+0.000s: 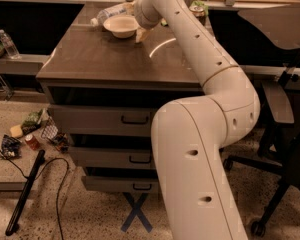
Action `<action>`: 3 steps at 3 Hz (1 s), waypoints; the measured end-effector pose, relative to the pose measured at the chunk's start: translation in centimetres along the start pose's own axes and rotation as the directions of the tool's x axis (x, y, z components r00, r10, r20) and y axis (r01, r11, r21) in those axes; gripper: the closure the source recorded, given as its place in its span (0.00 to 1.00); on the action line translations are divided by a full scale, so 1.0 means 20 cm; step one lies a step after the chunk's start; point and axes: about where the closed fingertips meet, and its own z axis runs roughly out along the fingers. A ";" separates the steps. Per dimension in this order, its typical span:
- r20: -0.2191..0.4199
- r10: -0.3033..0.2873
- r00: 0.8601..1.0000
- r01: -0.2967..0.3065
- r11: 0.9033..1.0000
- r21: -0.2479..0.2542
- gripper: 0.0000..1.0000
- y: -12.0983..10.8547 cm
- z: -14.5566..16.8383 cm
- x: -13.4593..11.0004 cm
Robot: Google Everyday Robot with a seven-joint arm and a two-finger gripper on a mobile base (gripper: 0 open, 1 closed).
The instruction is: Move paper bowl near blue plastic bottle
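The paper bowl [120, 25] is off-white and shallow and sits at the far end of the brown cabinet top [105, 59]. The blue plastic bottle [109, 12] lies on its side just behind the bowl, white cap to the left, close to the bowl's far rim. My gripper [140, 31] is at the bowl's right rim, mostly hidden behind the wrist of my white arm [190, 34], which reaches across from the lower right.
A brown can [197, 9] stands at the far right of the cabinet top. A small water bottle [8, 44] stands on a shelf at left. Litter and a black cable lie on the floor at left [35, 134]. An office chair base [270, 184] stands at right.
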 end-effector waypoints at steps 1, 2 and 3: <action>0.000 0.000 1.000 0.000 1.000 0.000 0.49 0.00 0.00 0.00; -0.015 0.009 1.000 -0.008 0.999 0.033 0.55 -0.05 -0.14 0.05; -0.106 0.150 0.983 -0.116 0.954 0.278 0.24 -0.25 -0.91 0.31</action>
